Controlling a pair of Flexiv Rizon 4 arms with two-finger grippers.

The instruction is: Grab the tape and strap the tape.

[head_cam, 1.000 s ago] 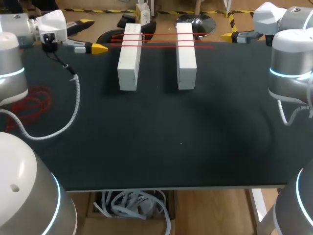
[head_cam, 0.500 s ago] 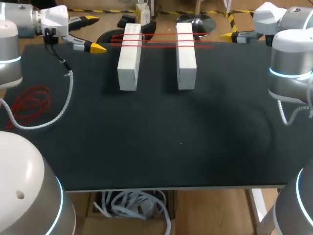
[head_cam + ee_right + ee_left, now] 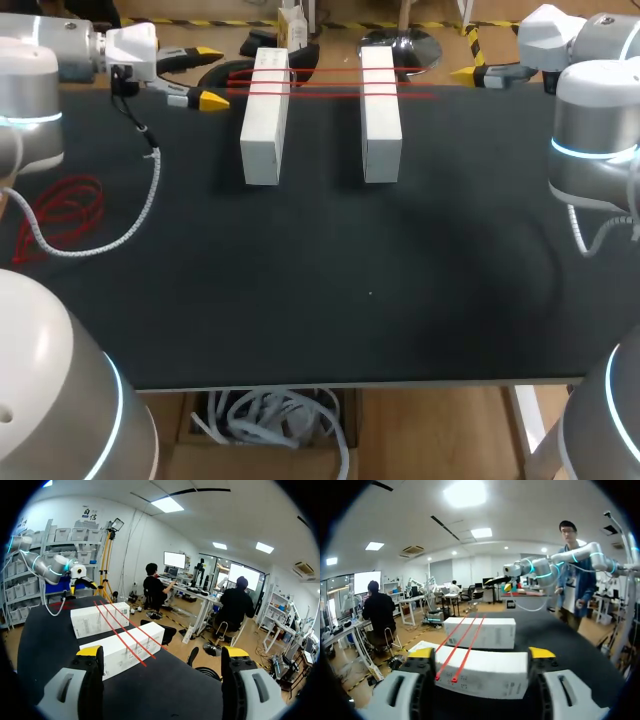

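- Sliding right along the table, my left tool is spread wide, just beside the white blocks.
- Red tape lies straight ahead, stretched lengthwise toward it across both blocks.
- My right tool, also wide, sits farther away.

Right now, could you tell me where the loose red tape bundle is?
In the head view, the red tape bundle lies near the table's left edge, beside the white cable, well left of the left white block.
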